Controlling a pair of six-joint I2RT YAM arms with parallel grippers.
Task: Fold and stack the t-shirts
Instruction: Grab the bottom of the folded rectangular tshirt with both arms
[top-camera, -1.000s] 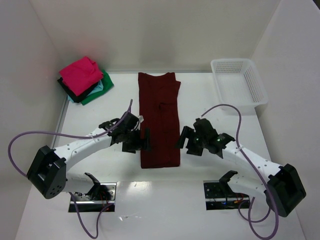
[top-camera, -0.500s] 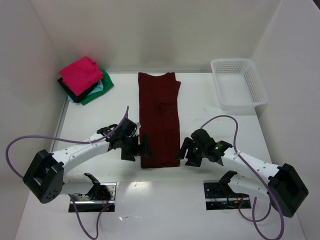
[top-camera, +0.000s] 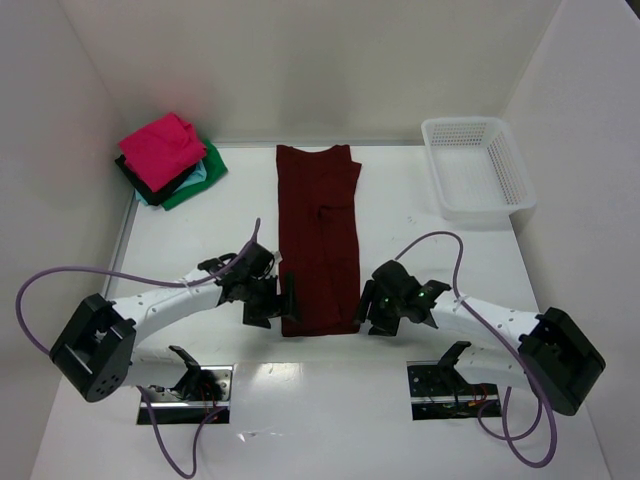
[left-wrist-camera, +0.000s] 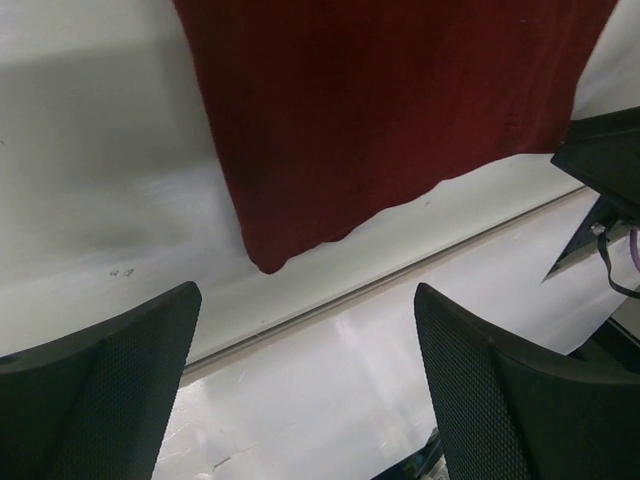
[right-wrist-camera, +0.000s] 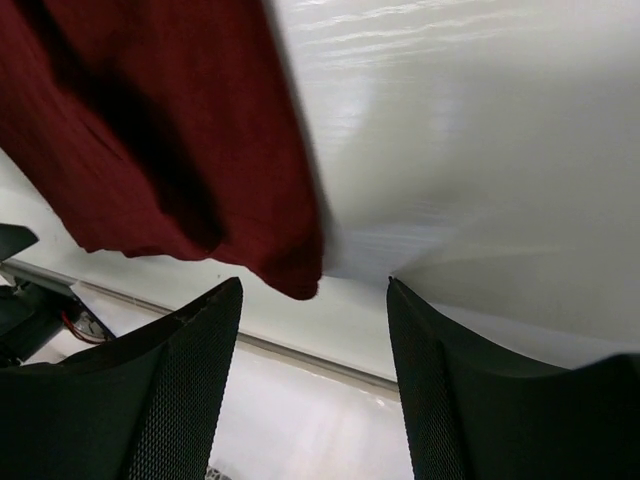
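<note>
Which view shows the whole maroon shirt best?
Top external: the maroon shirt lies there in full, collar to hem, as a long folded strip. Each wrist view shows only the near end, with both corners of its hem.

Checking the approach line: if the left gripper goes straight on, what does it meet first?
Probably the near corner of the maroon shirt, lying on the table just ahead of the left gripper, jaws open. Depth unclear.
</note>
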